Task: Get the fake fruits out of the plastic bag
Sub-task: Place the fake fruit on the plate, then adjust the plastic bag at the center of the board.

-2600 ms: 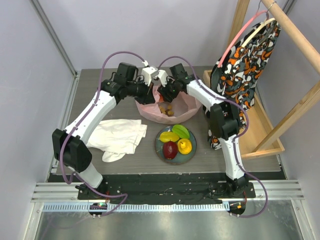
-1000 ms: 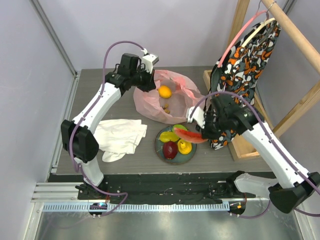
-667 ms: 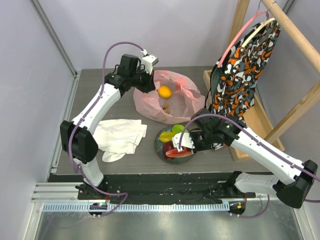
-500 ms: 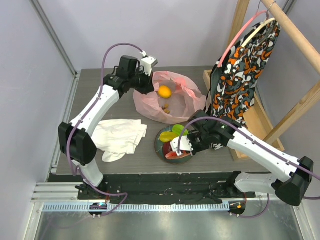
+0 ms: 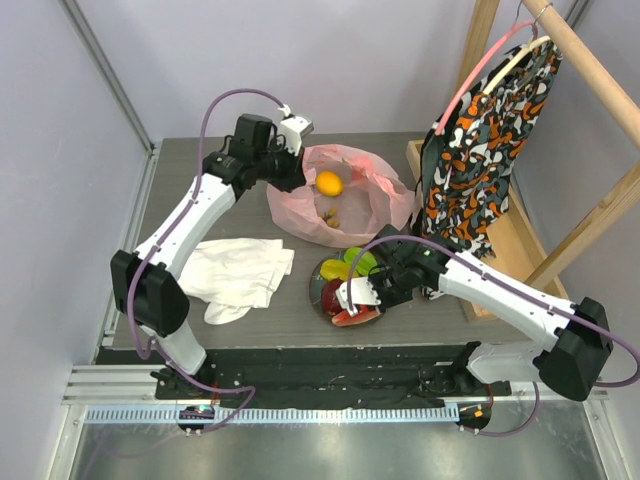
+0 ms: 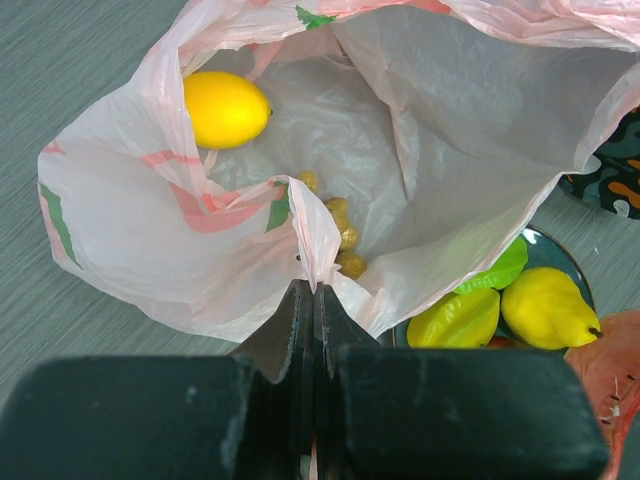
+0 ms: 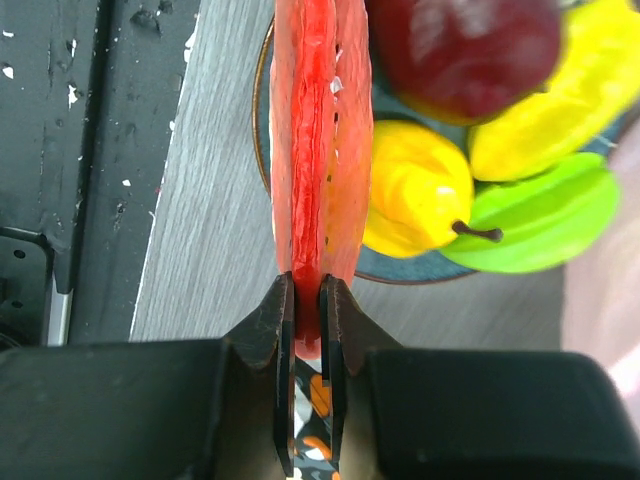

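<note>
The plastic bag point(image 6: 130, 230) is translucent pink with red and green printed marks, and holds a bright yellow fruit point(image 6: 225, 108) and brownish-yellow grapes point(image 6: 345, 235). The watermelon slice point(image 7: 318, 150) is red, the apple point(image 7: 465, 45) dark red, the pear point(image 7: 415, 190) yellow and the green piece point(image 7: 540, 215) lime, on a dark teal plate point(image 6: 565, 255). The cloth point(image 5: 240, 272) is white, the fabric point(image 5: 480, 140) blotched orange, black and white, and the bench point(image 5: 290, 315) grey wood-grain.

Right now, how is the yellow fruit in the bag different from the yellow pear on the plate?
The yellow fruit is a plain oval; the yellow pear is lumpy with a dark stem. The yellow fruit lies inside the pink bag; the pear sits on the plate. The yellow fruit touches no other fruit; the pear presses against others. Both are glossy yellow.
</note>
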